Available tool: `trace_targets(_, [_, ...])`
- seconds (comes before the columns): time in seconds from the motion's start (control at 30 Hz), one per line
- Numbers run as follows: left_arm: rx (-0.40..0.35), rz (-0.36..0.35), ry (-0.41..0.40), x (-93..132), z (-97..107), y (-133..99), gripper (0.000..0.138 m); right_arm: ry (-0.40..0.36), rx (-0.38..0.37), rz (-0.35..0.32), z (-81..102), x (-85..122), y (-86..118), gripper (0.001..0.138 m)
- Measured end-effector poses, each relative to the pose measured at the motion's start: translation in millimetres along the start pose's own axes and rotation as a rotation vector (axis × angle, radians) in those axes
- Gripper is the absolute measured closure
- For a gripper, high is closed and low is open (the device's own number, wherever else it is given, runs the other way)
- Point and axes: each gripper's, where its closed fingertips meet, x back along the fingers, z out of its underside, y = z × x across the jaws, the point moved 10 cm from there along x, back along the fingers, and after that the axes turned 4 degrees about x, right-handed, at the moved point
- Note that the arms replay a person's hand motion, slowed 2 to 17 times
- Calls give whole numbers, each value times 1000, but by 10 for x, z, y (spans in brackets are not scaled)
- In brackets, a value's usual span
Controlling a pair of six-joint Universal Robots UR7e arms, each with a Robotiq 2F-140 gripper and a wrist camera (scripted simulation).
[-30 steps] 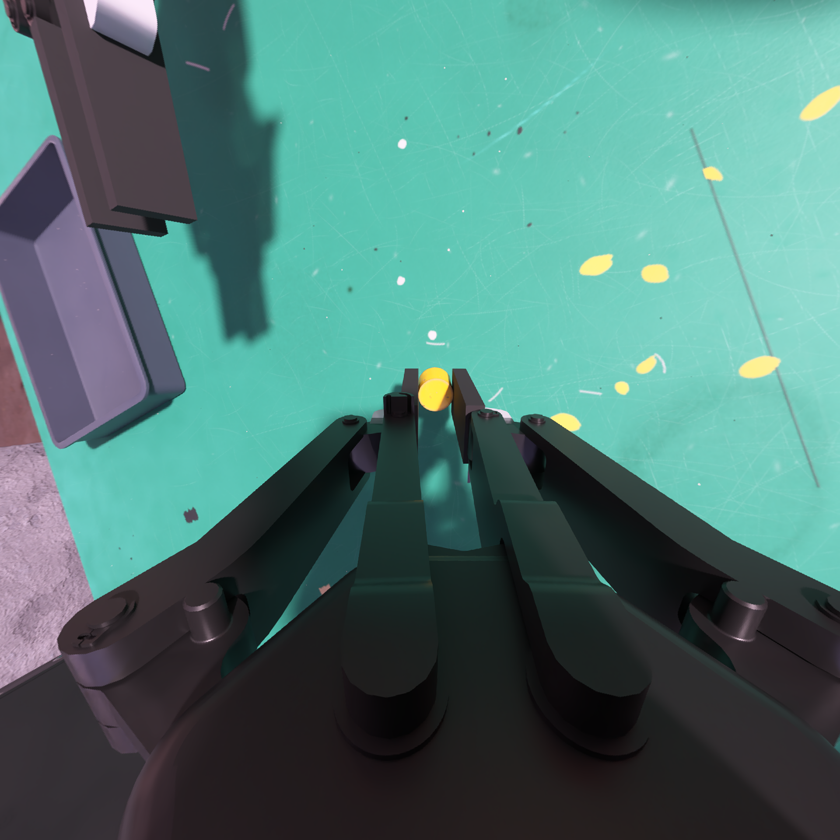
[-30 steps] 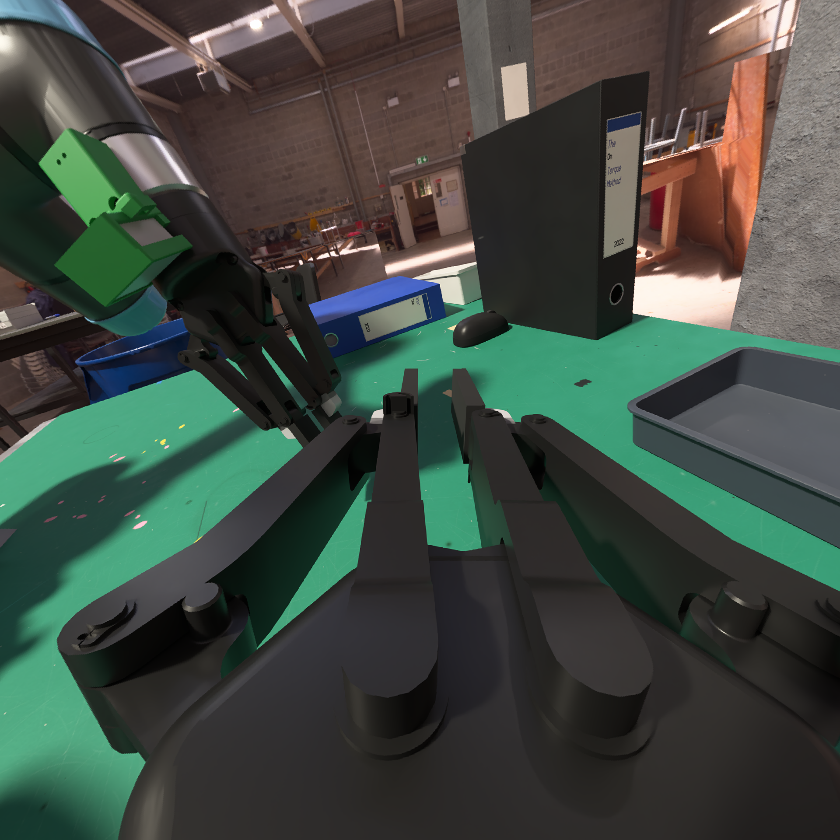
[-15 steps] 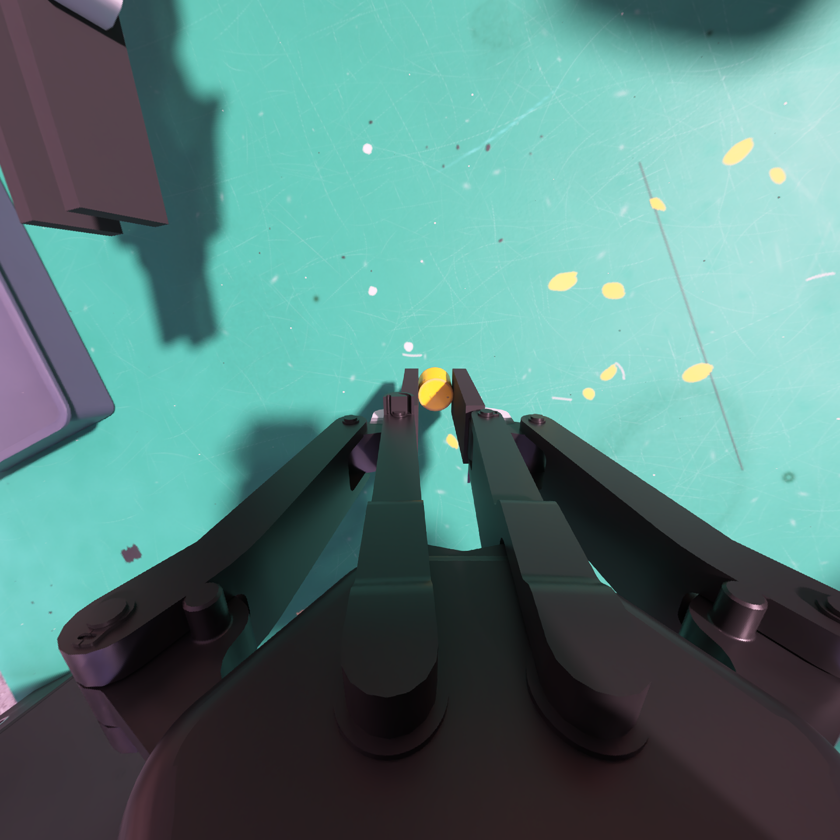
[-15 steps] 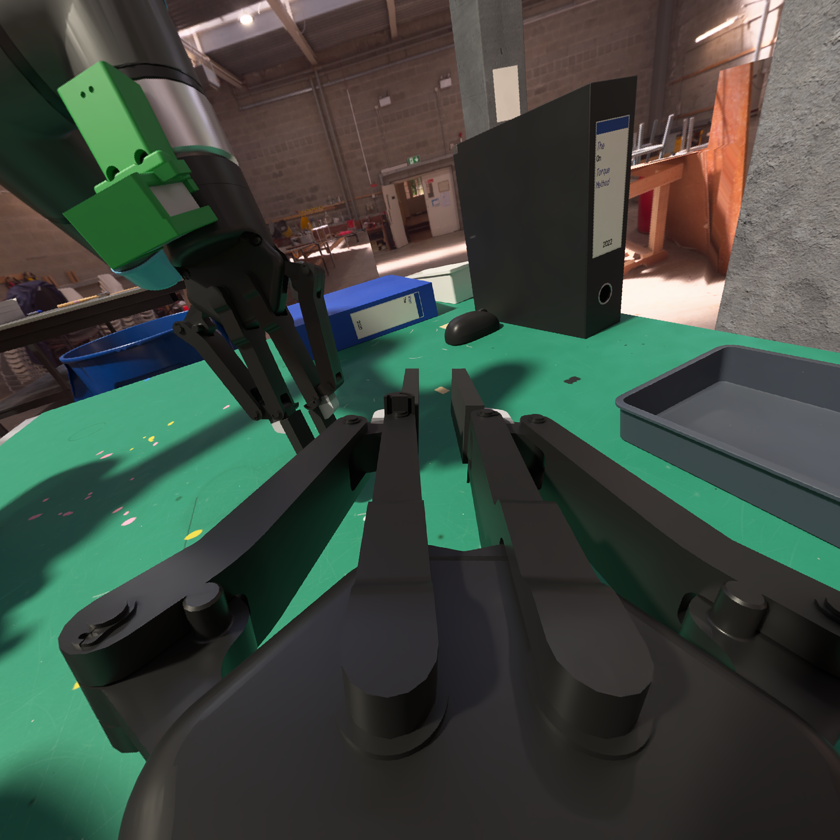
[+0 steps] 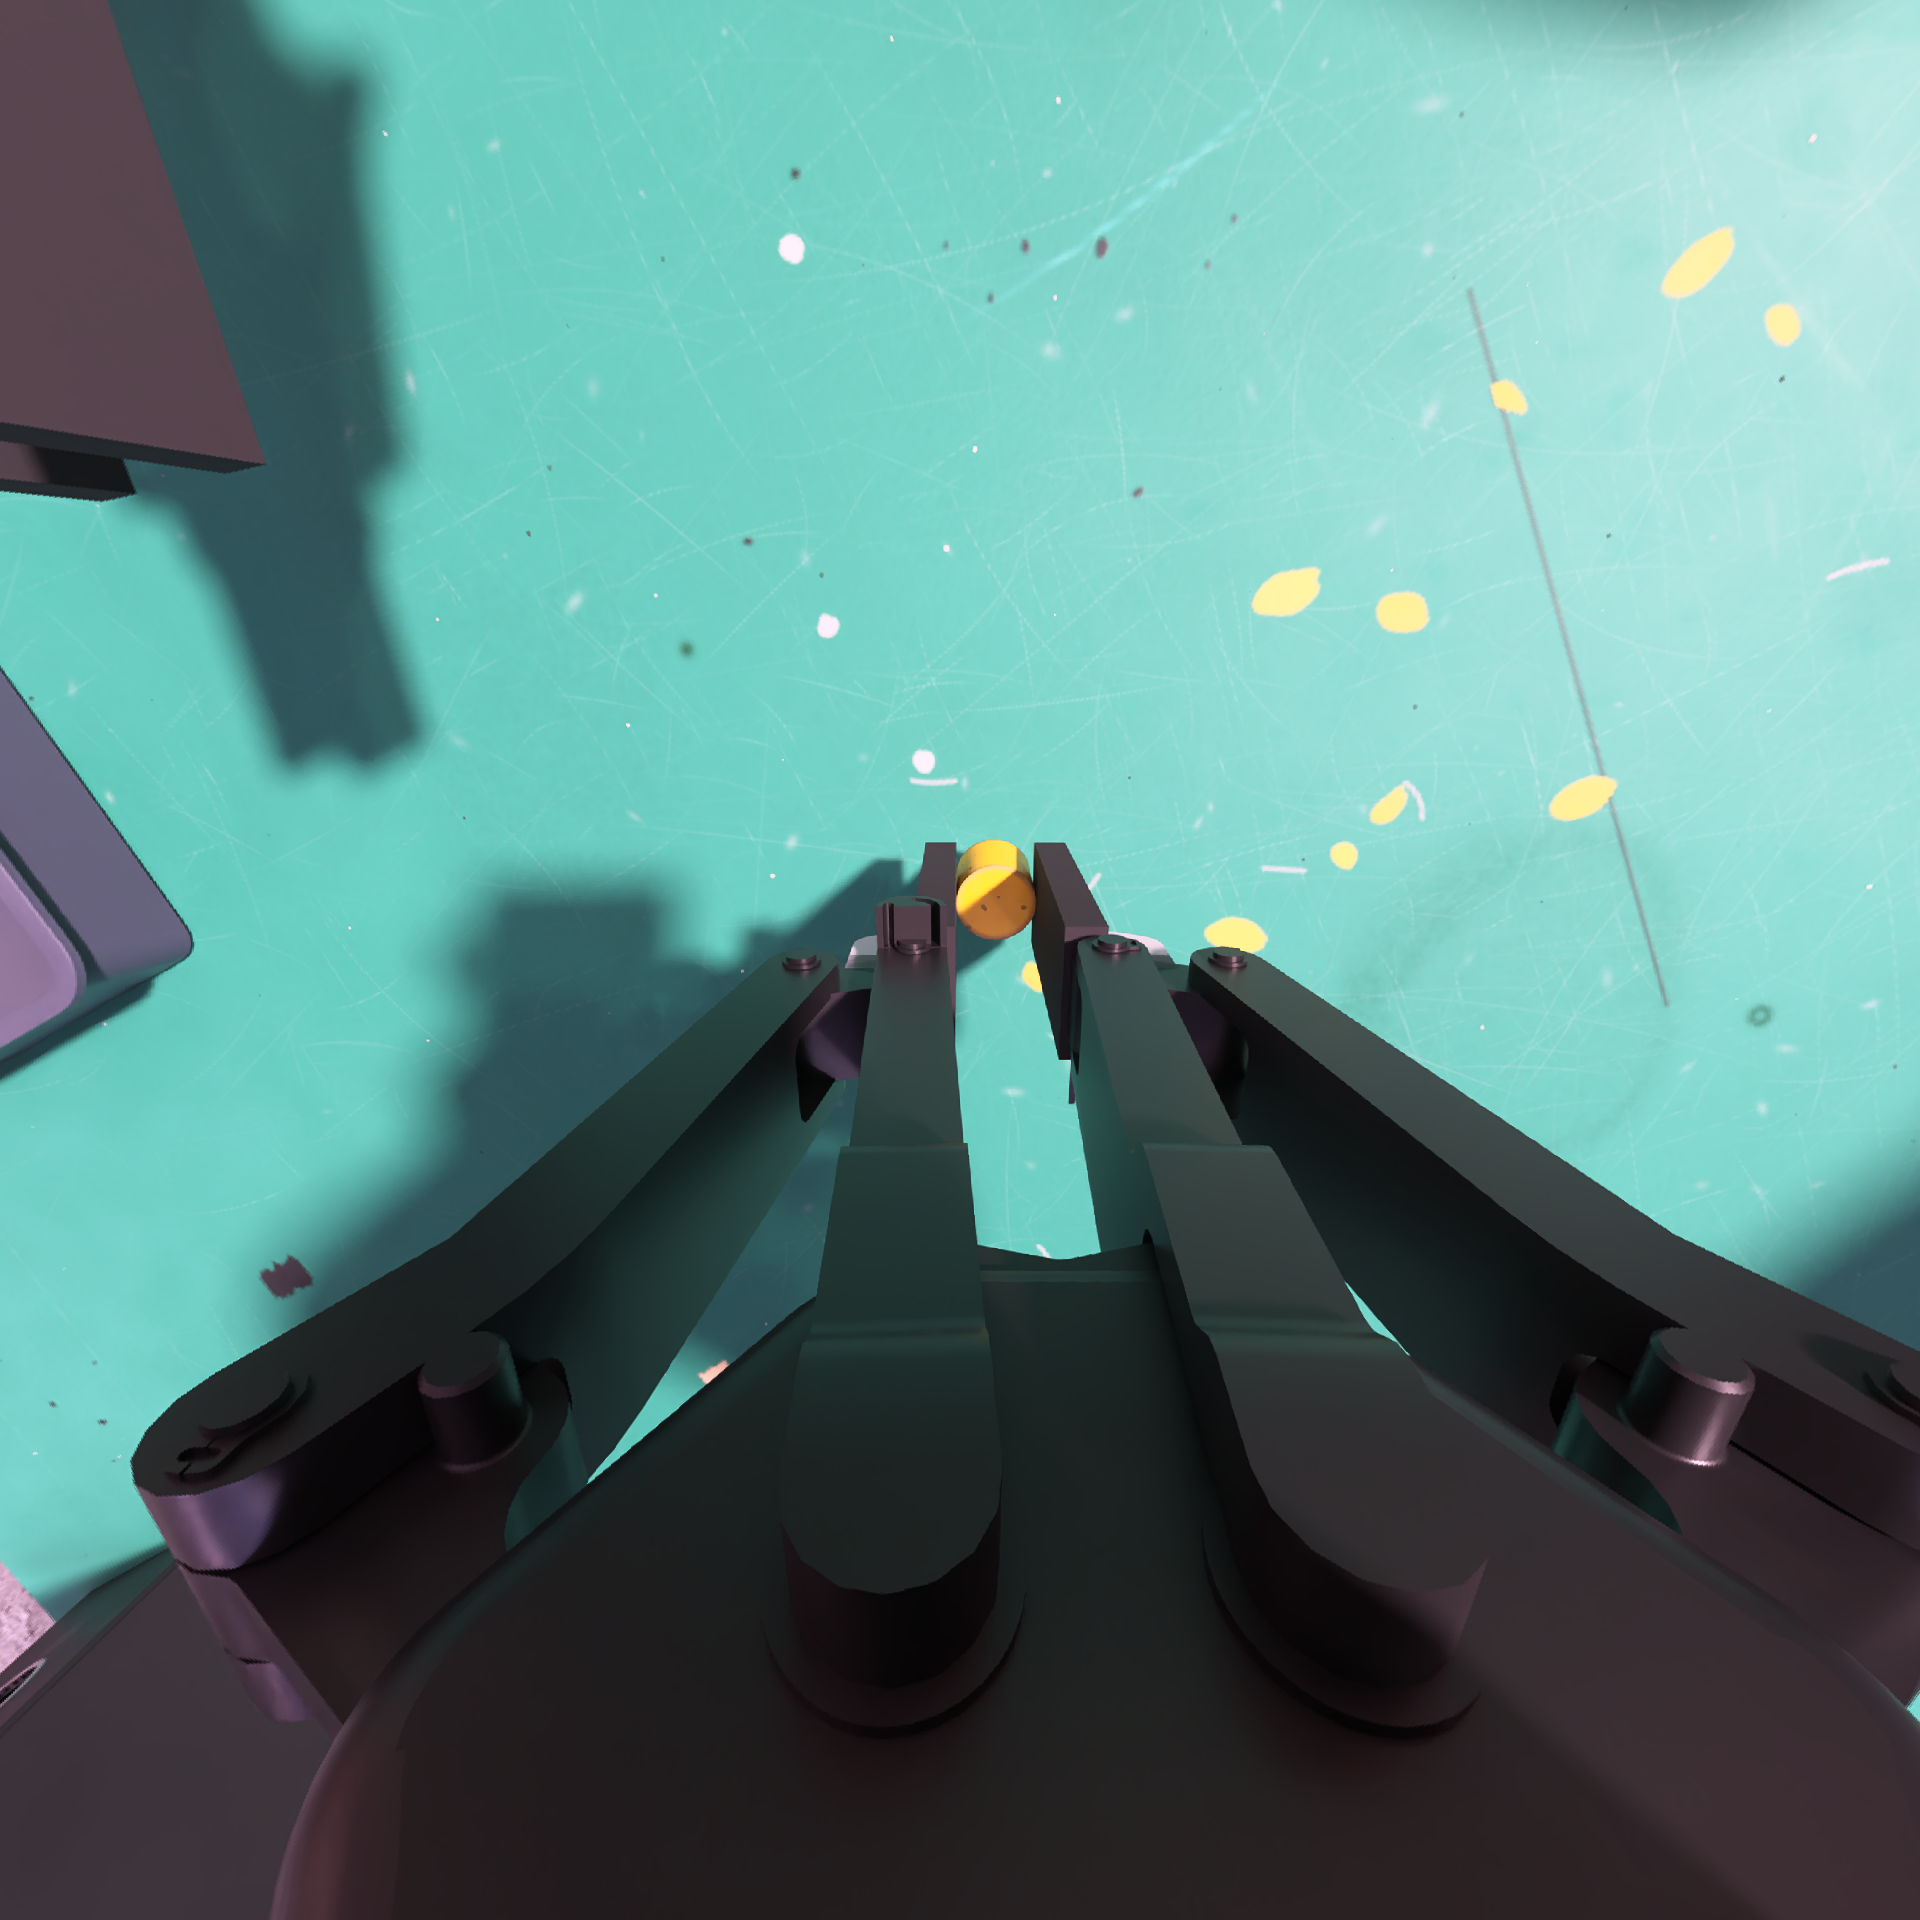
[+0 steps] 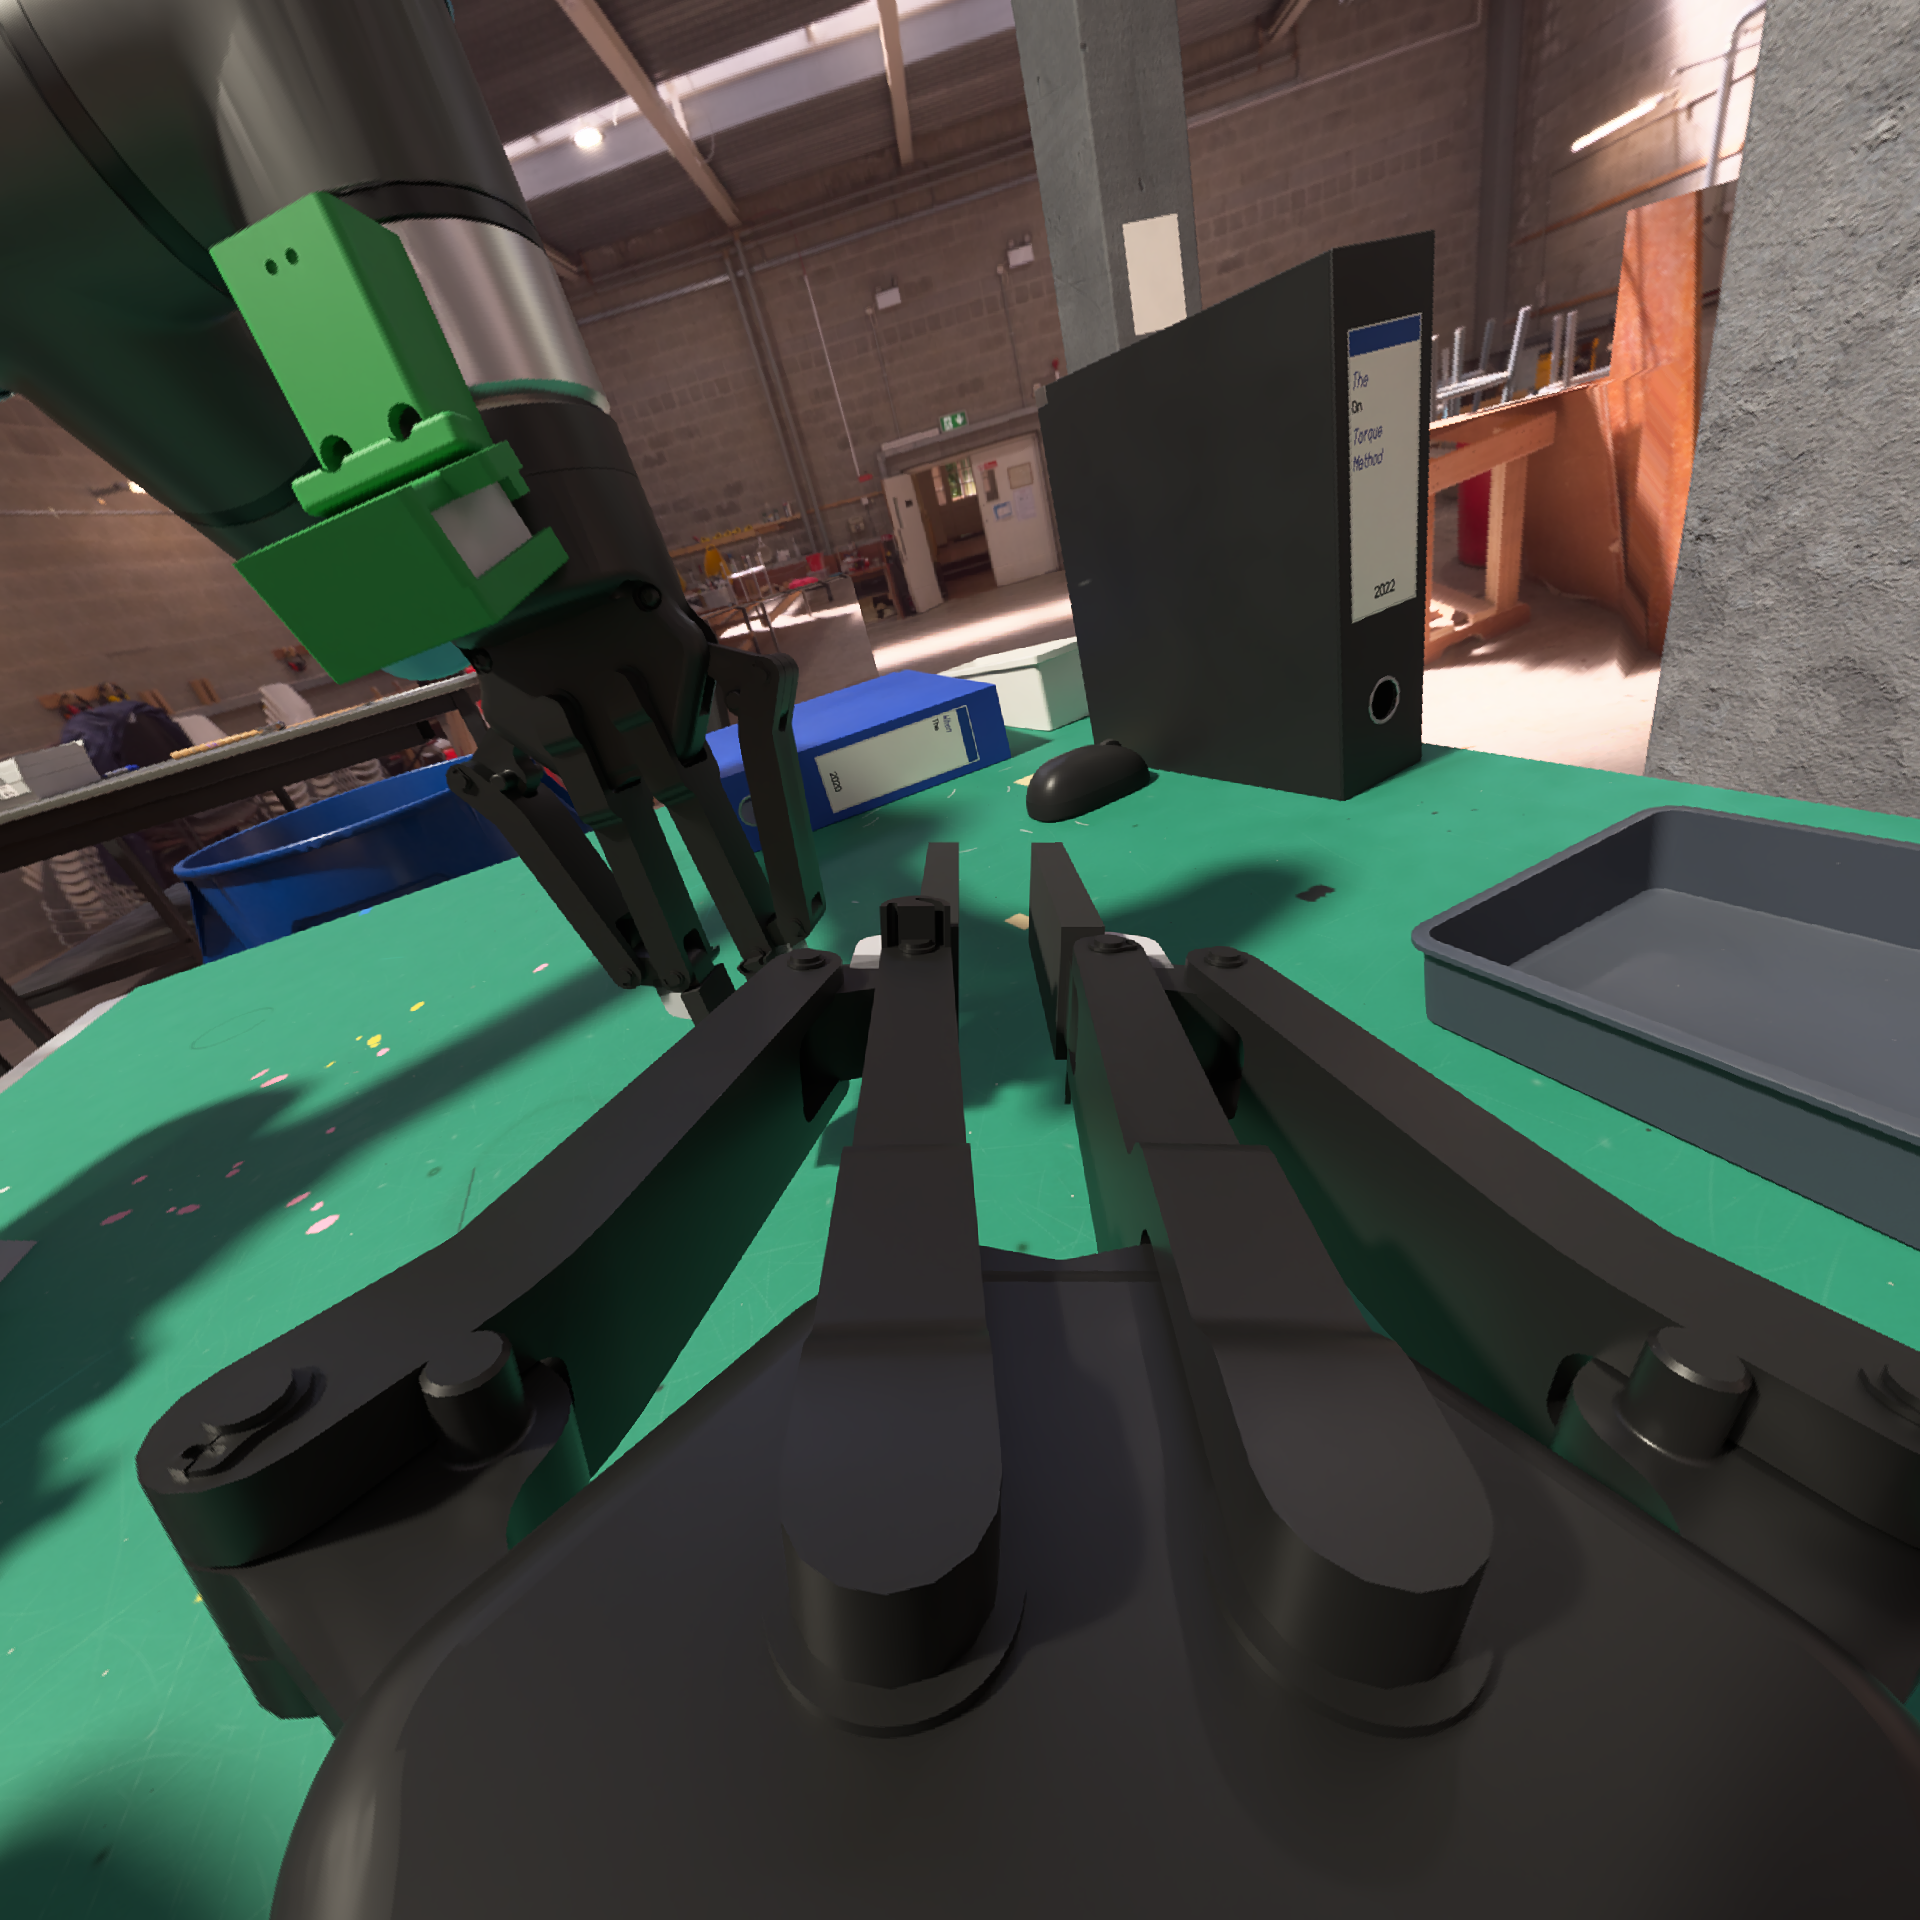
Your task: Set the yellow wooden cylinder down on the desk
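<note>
The yellow wooden cylinder (image 5: 992, 904) is held upright between the fingertips of my left gripper (image 5: 994, 883), which is shut on it. It hangs just above the green desk (image 5: 1143, 468), with the gripper's shadow close by on the left. In the right wrist view the left gripper (image 6: 717, 982) points down with its tips close to the desk (image 6: 312, 1247); the cylinder is hidden there. My right gripper (image 6: 992, 883) is low over the desk. Its jaws stand nearly together with a narrow gap and hold nothing.
A grey tray (image 6: 1683, 997) sits at the right, and shows at the left edge of the left wrist view (image 5: 62, 935). An upright black binder (image 6: 1226, 540), a flat blue binder (image 6: 883, 743) and a black mouse (image 6: 1081, 779) stand at the back. Yellow paint spots (image 5: 1285, 592) mark the desk.
The left gripper, still shut on the cylinder, has moved away from the tray and a little higher above the desk. In the right wrist view it has come nearer to the right gripper.
</note>
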Motion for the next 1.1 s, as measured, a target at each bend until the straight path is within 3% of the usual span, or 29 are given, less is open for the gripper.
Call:
trace_targets(0.5, [-57,40,118,-30,-36,23,119,-27,-6,-5,-23,33,34,122])
trace_targets(1.1, [-130,59,226,-103,-15,5,119,-19,40,8,-45,51,90,122])
